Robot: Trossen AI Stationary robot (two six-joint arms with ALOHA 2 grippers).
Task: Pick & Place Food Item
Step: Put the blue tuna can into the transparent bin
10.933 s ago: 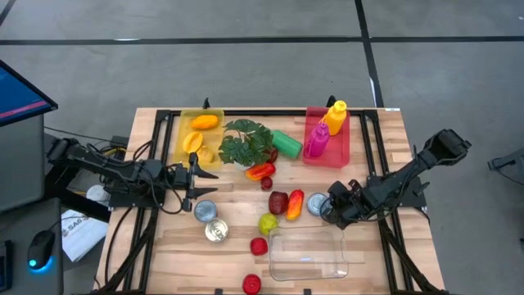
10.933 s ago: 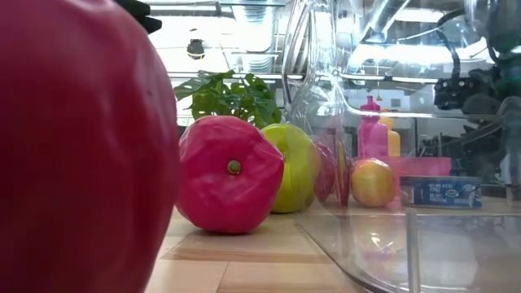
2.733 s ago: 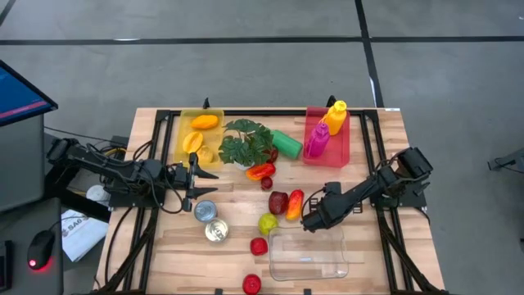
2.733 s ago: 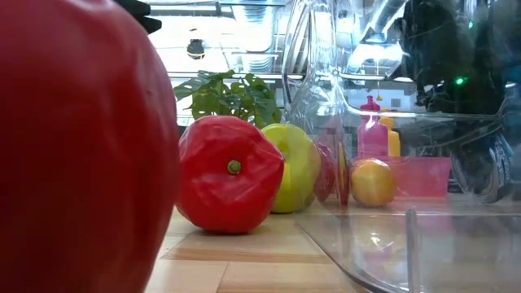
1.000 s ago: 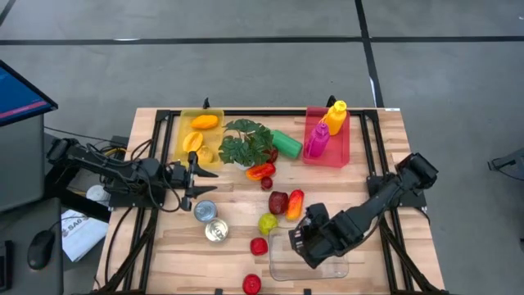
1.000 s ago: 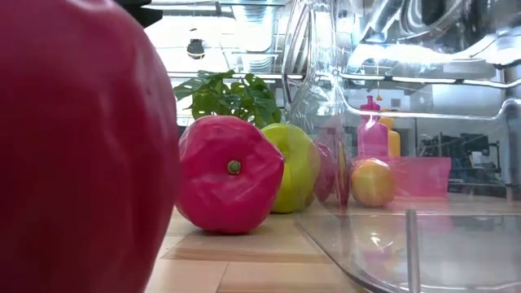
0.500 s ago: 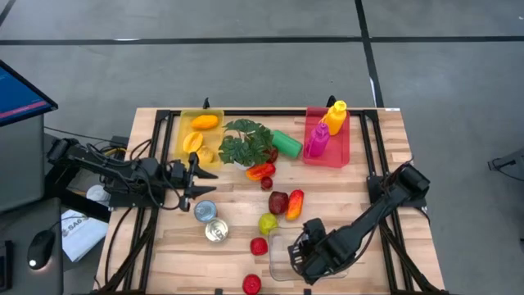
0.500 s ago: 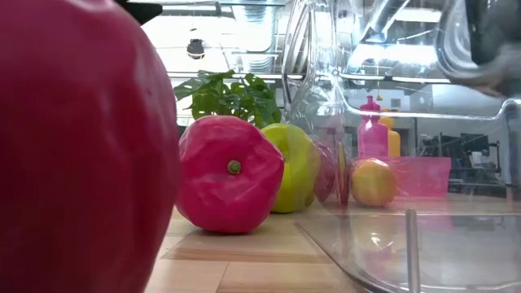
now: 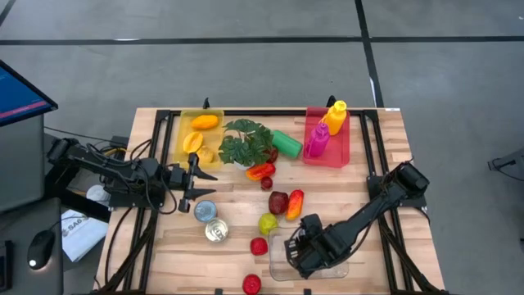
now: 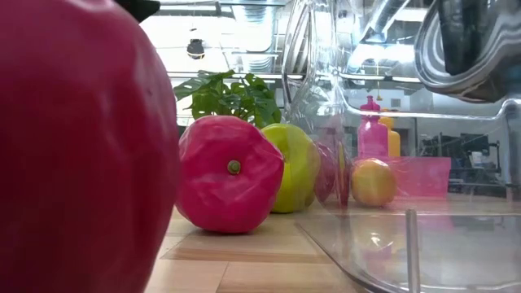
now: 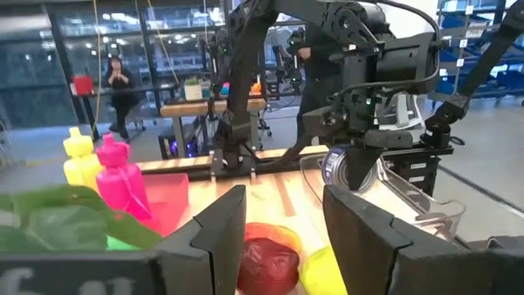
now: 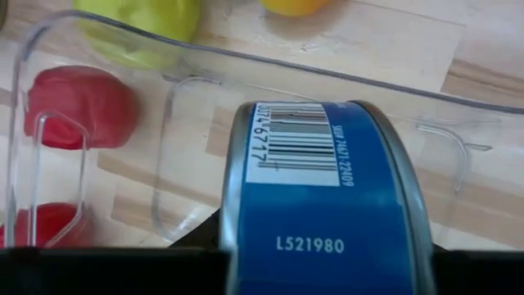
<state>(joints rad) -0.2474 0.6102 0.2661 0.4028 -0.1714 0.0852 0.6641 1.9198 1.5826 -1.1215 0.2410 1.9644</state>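
A: From above, what is the right tool doing?

B: It is hanging over the left part of the clear plastic container near the front of the bench. Its load is hidden from there. The left tool is waiting beside the yellow tray, with its fingers standing apart around nothing.

A: And level with the bench?

B: A red toy fruit and a green one are sitting just outside the container's wall; a grey curved shape is showing high at the right, but I cannot tell what it is.

A: The left wrist view?

B: Far off, the right tool is gripping a round tin above the container.

A: The right wrist view?

B: The blue tin, barcode up, is sitting clamped between the fingers, over the container's floor.

A: How is it going to handle?

B: Stiff, I judge, and probably not fragile, though smooth metal may slip. Gripping across the flat ends, as now, looks soundest.
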